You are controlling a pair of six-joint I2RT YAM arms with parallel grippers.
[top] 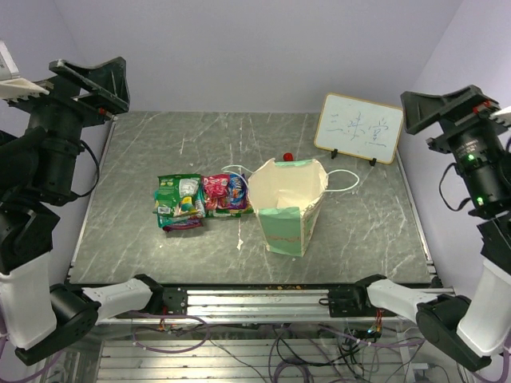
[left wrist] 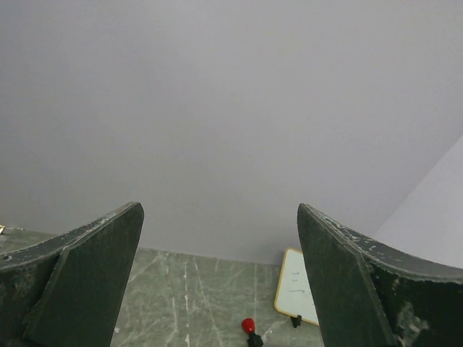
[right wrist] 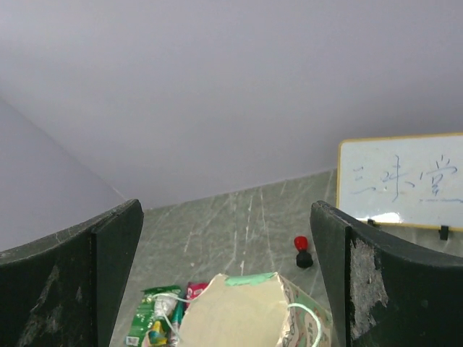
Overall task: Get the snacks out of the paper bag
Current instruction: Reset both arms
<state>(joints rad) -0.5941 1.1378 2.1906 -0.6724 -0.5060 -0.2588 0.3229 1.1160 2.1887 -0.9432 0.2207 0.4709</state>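
Note:
The paper bag (top: 289, 203) stands mid-table with its mouth open and the tan inner side showing; a white cord handle lies to its right. It also shows in the right wrist view (right wrist: 239, 318). Several snacks lie on the table just left of it: a green packet (top: 180, 201), a pink one (top: 215, 194) and a blue one (top: 237, 190). The green packet also shows in the right wrist view (right wrist: 155, 318). My left gripper (top: 100, 84) (left wrist: 221, 217) is open and empty, raised high at the far left. My right gripper (top: 435, 110) (right wrist: 226, 213) is open and empty, raised high at the far right.
A white board with writing (top: 358, 128) (left wrist: 296, 288) (right wrist: 401, 181) stands at the back right. A small red-and-black knob (top: 288, 157) (left wrist: 248, 325) (right wrist: 302, 243) sits just behind the bag. Purple walls enclose the table; a metal rail (top: 255, 299) runs along its front edge.

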